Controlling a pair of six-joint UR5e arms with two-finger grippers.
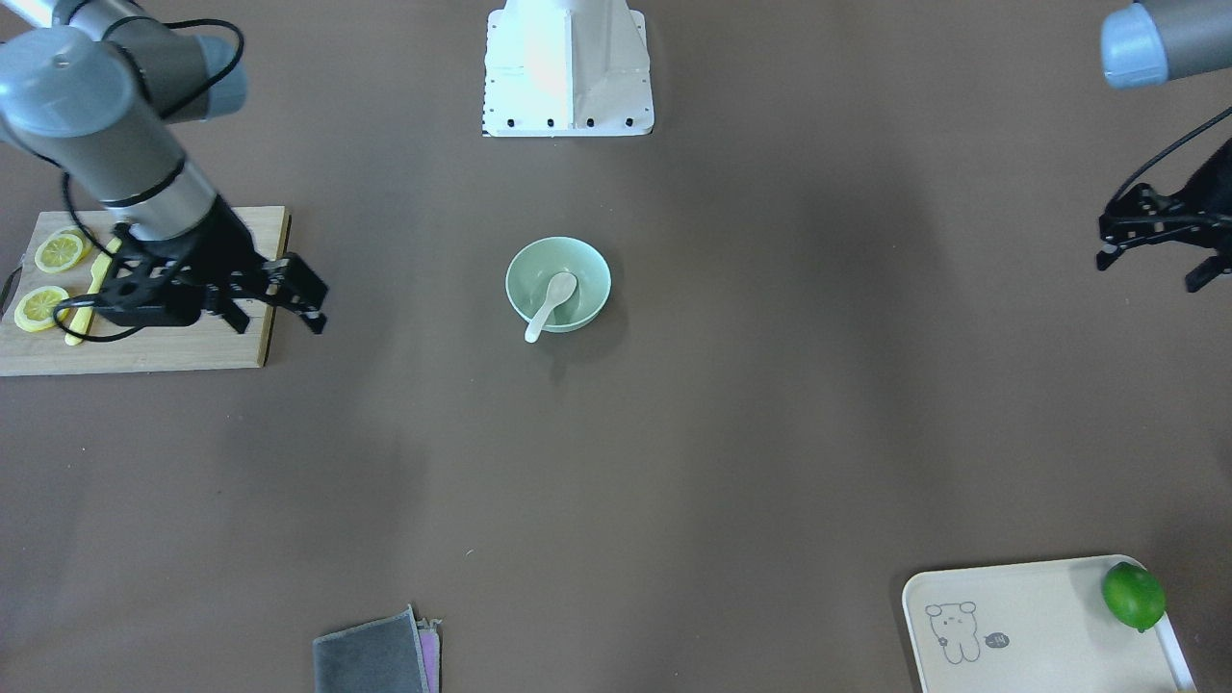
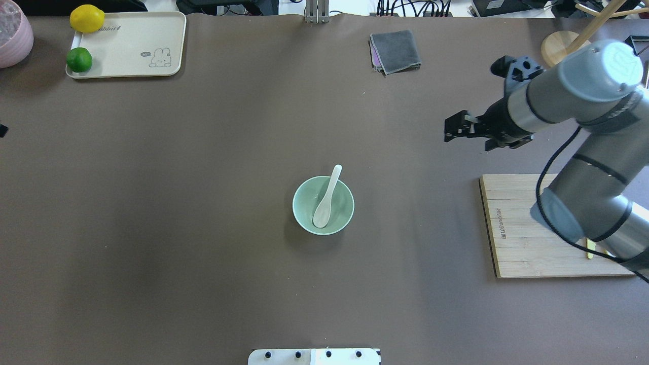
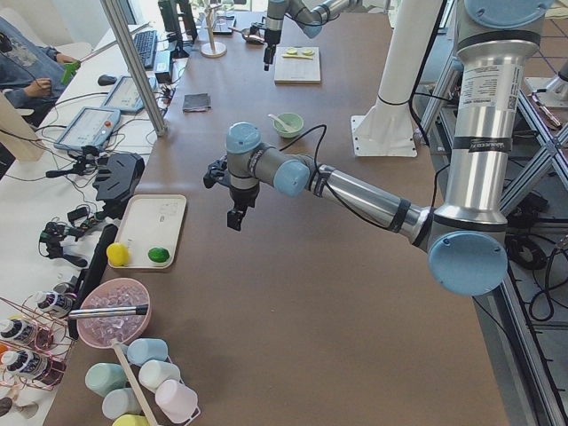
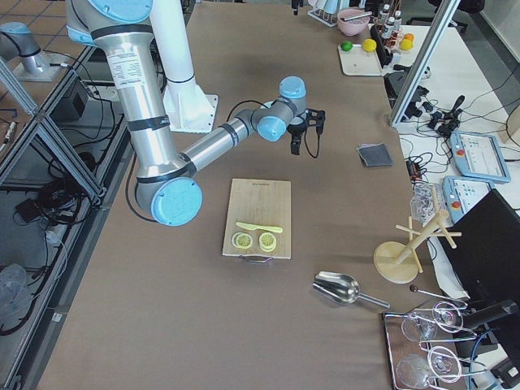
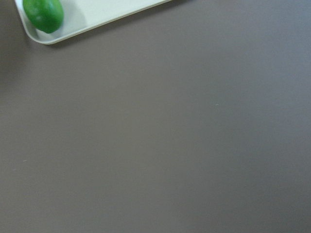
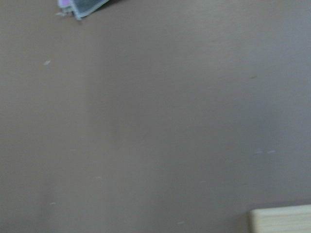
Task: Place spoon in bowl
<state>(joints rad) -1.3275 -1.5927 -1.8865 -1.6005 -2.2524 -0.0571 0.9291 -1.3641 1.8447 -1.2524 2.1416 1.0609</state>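
Observation:
The pale mint-green bowl (image 1: 589, 269) stands at the middle of the table. The white spoon (image 1: 551, 301) lies in it, scoop down inside and handle leaning out over the rim. The overhead view shows the same bowl (image 2: 304, 204) and spoon (image 2: 327, 198). My right gripper (image 1: 316, 306) hangs open and empty above the cutting board's edge, well off to the side of the bowl; it also shows in the overhead view (image 2: 449, 130). My left gripper (image 1: 1150, 268) is open and empty at the far opposite side of the table.
A wooden cutting board (image 1: 173, 346) with lemon slices (image 1: 60, 250) and a yellow knife lies under my right arm. A cream tray (image 1: 1039, 626) holds a lime (image 1: 1134, 595). A folded grey cloth (image 1: 371, 654) lies at the table's edge. The robot base (image 1: 568, 67) stands behind the bowl.

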